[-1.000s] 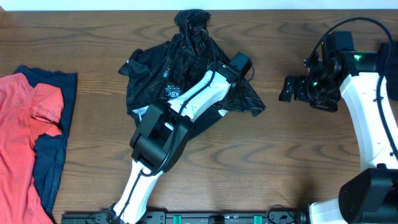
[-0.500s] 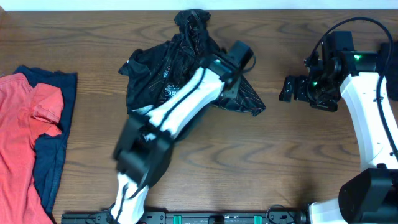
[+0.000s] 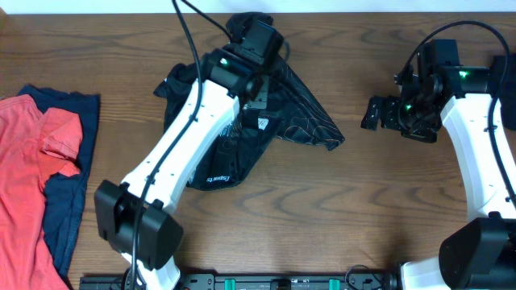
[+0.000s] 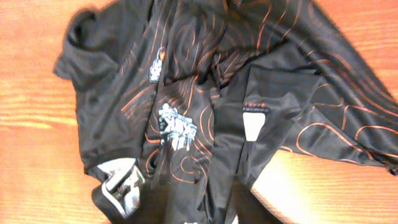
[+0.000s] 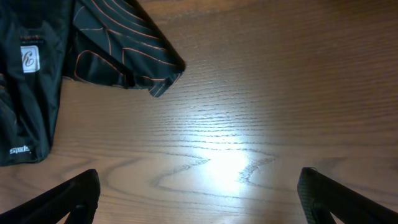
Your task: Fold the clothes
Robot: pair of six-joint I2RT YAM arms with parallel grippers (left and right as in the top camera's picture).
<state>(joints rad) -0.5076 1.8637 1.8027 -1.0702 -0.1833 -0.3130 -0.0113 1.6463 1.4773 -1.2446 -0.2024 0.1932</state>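
Looking at a black jersey point(image 3: 282, 121) with thin orange wavy lines, bunched up on the wood table point(image 3: 387, 201) in the upper middle of the overhead frame. Can make out the left claw point(image 3: 258, 40) up over the jersey's top edge, partly open and not pinching cloth. Seeing the right claw point(image 3: 375, 114) spread wide with nothing in it, off at the right and well apart from the jersey, plus a red top point(image 3: 32, 161) lying over a navy top point(image 3: 68, 201) at the left edge.
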